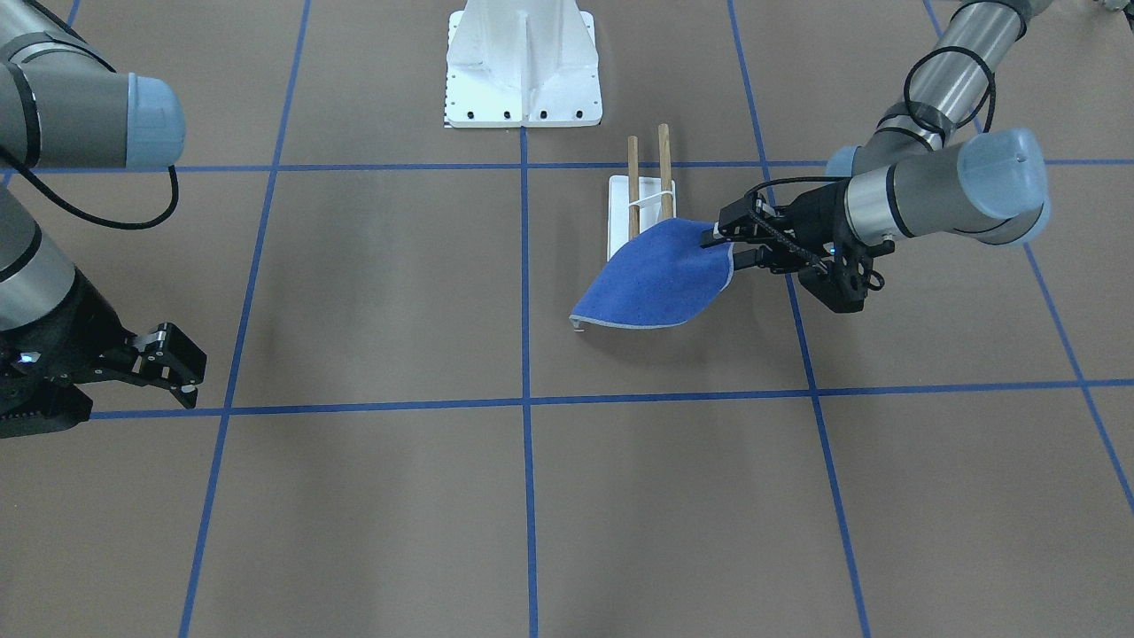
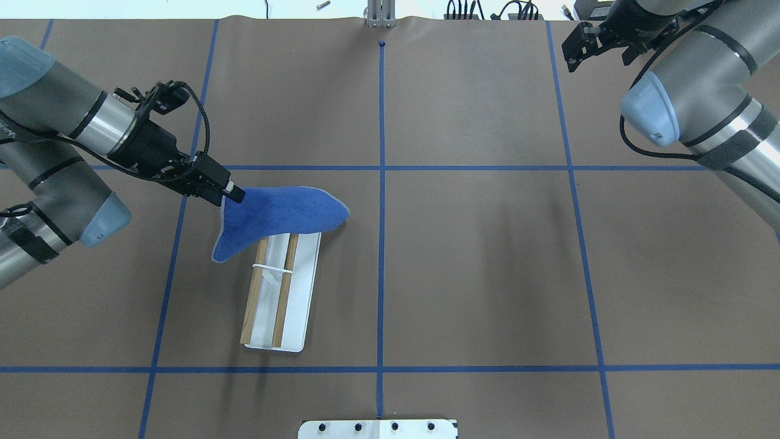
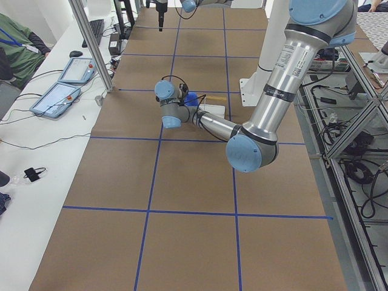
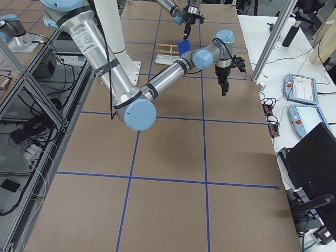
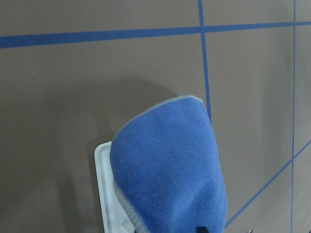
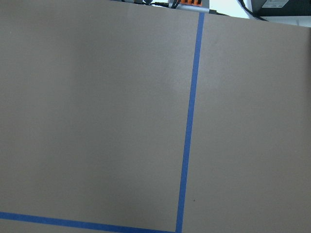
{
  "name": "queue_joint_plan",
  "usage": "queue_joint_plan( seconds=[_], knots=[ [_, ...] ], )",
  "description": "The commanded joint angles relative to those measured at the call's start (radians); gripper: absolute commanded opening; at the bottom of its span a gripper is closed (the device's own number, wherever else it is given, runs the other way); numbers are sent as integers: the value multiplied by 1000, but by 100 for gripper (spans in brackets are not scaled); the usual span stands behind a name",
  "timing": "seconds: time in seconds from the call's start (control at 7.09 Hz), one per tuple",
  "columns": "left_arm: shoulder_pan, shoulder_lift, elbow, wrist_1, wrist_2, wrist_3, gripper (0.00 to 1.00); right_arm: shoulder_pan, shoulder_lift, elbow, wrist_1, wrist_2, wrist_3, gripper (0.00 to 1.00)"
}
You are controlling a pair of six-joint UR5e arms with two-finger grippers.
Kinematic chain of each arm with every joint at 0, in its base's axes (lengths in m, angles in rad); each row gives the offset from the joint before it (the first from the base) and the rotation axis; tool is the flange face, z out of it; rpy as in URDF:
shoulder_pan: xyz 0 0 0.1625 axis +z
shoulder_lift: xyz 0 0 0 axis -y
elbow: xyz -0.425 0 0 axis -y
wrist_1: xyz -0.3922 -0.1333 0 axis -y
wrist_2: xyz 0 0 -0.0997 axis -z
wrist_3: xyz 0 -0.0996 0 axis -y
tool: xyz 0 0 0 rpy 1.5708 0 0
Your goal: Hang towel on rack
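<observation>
The royal-blue towel with a pale grey edge hangs from my left gripper, which is opening at one corner. It drapes over the far end of the rack, a white base with two wooden rods, and hides that end. In the front-facing view the towel covers the rack's near end, with the left gripper to its right. The left wrist view shows the towel over the white base. My right gripper is open and empty, far from the rack, also in the overhead view.
The white robot mount stands at the table's robot side. Blue tape lines grid the brown table. A side bench with control pendants runs along the far edge. The right wrist view shows bare table and tape, with cables and equipment at the top edge.
</observation>
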Motion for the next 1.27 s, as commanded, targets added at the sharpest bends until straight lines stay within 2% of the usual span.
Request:
queue_joint_plan(
  seconds=[0.0,0.28,0.42,0.56,0.99,1.13],
  knots=[
    [-9,20,-4,-3,145,3,97,16,0,2,1,38,-1,100],
    [0,23,-10,-3,392,13,97,29,1,3,1,54,-4,100],
    [-10,26,-7,9,451,196,98,29,1,3,1,54,-4,100],
    [-74,60,-9,65,461,333,98,30,0,3,1,54,-6,100],
    [-264,66,-25,362,461,806,98,48,-3,-1,-2,55,-15,100],
    [-320,86,-68,482,461,907,98,62,-5,-4,-5,55,-23,100]
  ],
)
